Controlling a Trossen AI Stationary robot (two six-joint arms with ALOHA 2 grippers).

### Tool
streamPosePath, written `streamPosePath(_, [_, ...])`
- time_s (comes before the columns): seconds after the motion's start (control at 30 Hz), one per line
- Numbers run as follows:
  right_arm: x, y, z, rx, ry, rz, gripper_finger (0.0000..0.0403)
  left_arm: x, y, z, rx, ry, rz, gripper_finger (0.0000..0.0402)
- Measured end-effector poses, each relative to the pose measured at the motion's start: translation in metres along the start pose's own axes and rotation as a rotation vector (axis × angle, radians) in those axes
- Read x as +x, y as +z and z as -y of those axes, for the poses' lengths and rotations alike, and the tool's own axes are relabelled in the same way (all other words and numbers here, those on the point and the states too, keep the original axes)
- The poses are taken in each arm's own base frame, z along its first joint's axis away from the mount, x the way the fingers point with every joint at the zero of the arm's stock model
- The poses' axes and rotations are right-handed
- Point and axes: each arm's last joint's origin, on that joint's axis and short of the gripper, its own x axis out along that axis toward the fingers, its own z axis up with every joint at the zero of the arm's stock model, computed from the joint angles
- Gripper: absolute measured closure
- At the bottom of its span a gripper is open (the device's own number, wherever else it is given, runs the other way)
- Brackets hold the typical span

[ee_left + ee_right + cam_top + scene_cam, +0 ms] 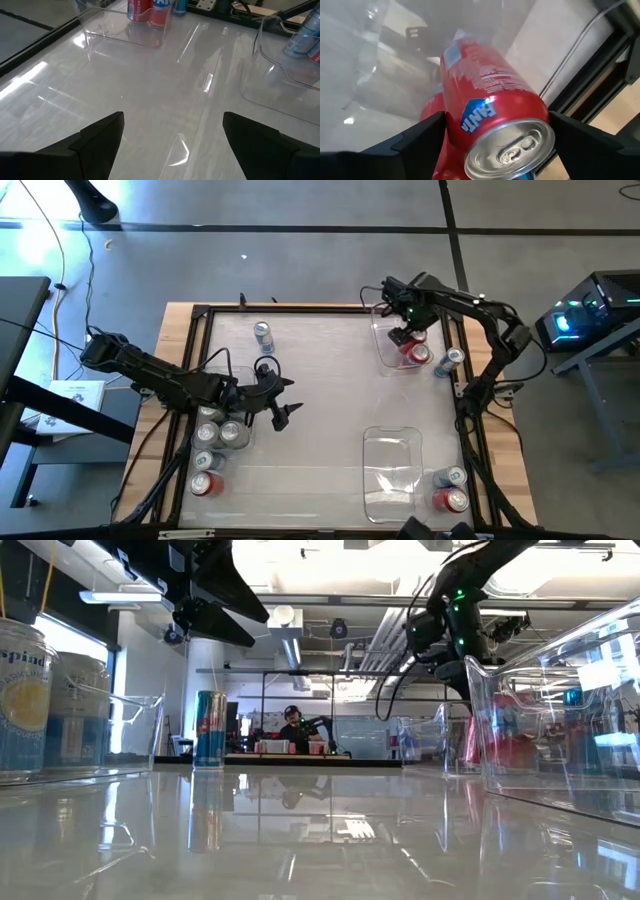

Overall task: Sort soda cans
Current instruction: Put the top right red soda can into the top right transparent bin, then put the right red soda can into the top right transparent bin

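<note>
My right gripper (405,337) points down into the clear far-right bin (385,350), open, with a finger on each side of an upright red soda can (490,100). That can stands beside another red can (431,107) in the bin. My left gripper (281,403) hangs open and empty over the table's middle left (173,117). Beside it a clear bin (222,430) holds silver cans (232,434). A blue-and-silver can (263,335) stands alone at the far left (210,730). My right gripper's fingers (420,137) stand close along both sides of the red can's upper body (470,117), coming from above. I cannot tell whether they touch it. The can is upright, silver top (512,150) toward the wrist, with the other red can beside it.
A blue can (452,360) stands outside the far-right bin. An empty clear bin (392,470) sits near right, with two cans (452,488) beside it. A red can (205,485) and a blue one (207,462) stand near left. A black frame (200,315) rims the table.
</note>
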Motion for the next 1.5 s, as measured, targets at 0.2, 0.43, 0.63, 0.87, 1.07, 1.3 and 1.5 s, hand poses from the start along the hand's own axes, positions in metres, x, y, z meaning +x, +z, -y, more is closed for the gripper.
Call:
streamPosePath(0.2, [-0.004, 0.002, 0.006, 0.032, 0.032, -0.008, 0.0043, 0.000, 0.000, 0.000, 0.002, 0.000, 0.000, 0.0066])
streamPosePath(0.43, [-0.020, 0.003, 0.008, 0.036, 0.029, 0.051, 0.0043, 0.000, 0.000, 0.000, 0.002, 0.000, 0.000, 0.0066])
streamPosePath(0.63, [-0.059, -0.019, 0.007, 0.053, -0.020, 0.175, 0.0043, 0.000, 0.000, 0.000, -0.001, 0.000, 0.000, 0.0066])
streamPosePath(0.87, [-0.112, -0.101, -0.018, -0.026, -0.027, 0.393, 0.0043, 0.000, 0.000, 0.000, -0.004, 0.002, 0.003, 0.0066])
streamPosePath(1.07, [-0.135, -0.184, -0.068, -0.239, 0.168, 0.536, 0.0043, 0.000, 0.003, -0.001, 0.007, 0.036, 0.038, 0.0066])
streamPosePath(1.3, [-0.132, -0.269, -0.118, -0.213, 0.395, 0.436, 0.0043, 0.000, 0.003, 0.000, 0.030, 0.039, 0.045, 0.0066])
streamPosePath(1.5, [-0.122, -0.331, -0.163, -0.150, 0.589, 0.258, 0.0043, 0.000, 0.003, 0.000, 0.038, 0.040, 0.044, 0.0066])
